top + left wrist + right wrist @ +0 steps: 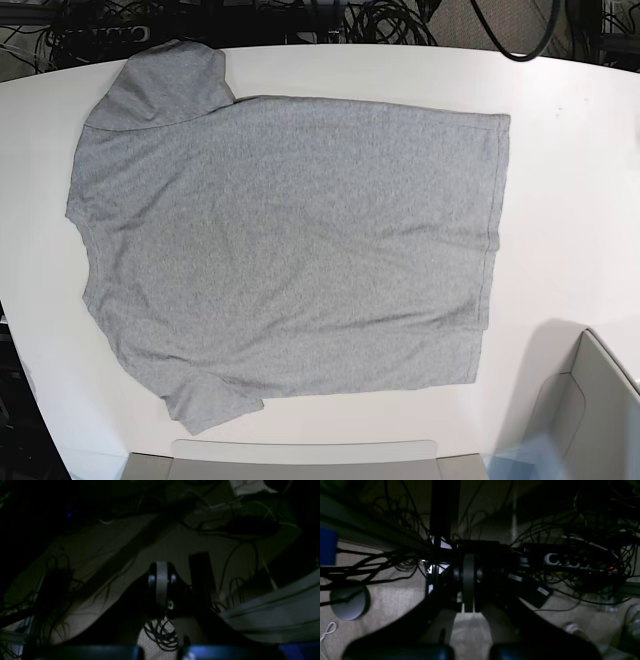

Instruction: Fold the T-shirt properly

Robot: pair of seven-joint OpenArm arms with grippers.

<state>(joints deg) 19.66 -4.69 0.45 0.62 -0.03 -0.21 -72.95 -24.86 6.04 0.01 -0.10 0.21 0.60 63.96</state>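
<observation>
- T-shirt (290, 240) lies spread flat on the white table (570, 180), plain grey side up, collar end toward the left of the base view, hem toward the right. No lettering visible from here.
- Both sleeves are out: one at the upper left near the table's far edge, one at the lower left close to the near edge. Cloth is mostly smooth, with faint creases across the body.
- Neither arm appears in the base view. Both wrist cameras look down into a dim space of floor and tangled cables (570, 562), well away from the shirt.
- Left gripper (162, 585): fingers pressed together, nothing between them. Right gripper (468, 585): likewise closed and empty.
- Judgement: folding not yet begun; no fold line in the cloth.
- Risk: the arms must travel in from off to the side. The loose cables near both grippers could snag a finger or the wrist on the way.
- Risk: jaws are closed, so they need to open before any pinch. A late opening would push the fabric and bunch it instead of lifting it.
- Risk: the lower sleeve sits near the table's edge. A dragging grasp could pull it over the edge and skew the whole shirt.
- Risk: a pale box (590, 400) stands at the lower right, near the hem corner; a wide swing could strike it.
</observation>
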